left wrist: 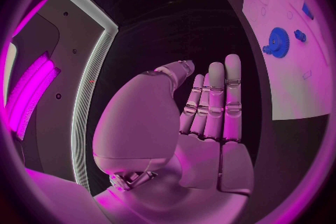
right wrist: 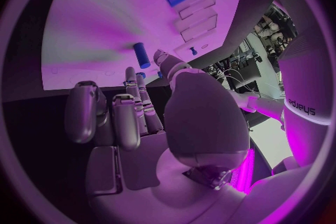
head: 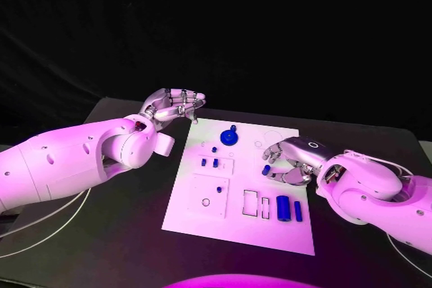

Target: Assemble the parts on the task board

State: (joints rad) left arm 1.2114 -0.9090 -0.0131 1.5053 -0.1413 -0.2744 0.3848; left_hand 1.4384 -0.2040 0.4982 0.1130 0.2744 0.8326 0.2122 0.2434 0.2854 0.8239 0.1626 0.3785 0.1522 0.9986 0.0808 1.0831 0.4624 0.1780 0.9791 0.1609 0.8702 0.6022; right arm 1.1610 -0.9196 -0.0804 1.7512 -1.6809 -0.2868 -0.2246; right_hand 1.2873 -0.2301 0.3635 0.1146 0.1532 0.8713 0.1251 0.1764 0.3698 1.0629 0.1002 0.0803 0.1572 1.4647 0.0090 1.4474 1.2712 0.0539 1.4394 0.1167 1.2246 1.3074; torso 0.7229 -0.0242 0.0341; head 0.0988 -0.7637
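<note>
the right hand [head: 289,158] hangs over the task board [head: 203,214] near its right edge, fingers loosely curled and holding nothing, their tips just beside a short blue peg [head: 266,170] lying on the board. the left hand [head: 173,105] hovers off the board's far left corner with its fingers together, straight and empty. a blue gear [head: 230,137] sits near the far edge, two blue cylinders [head: 289,208] near the right front corner.

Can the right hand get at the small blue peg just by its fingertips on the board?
Probably yes: the right hand is open over the task board, the small blue peg lies bare beside its fingertips, nothing between.
</note>
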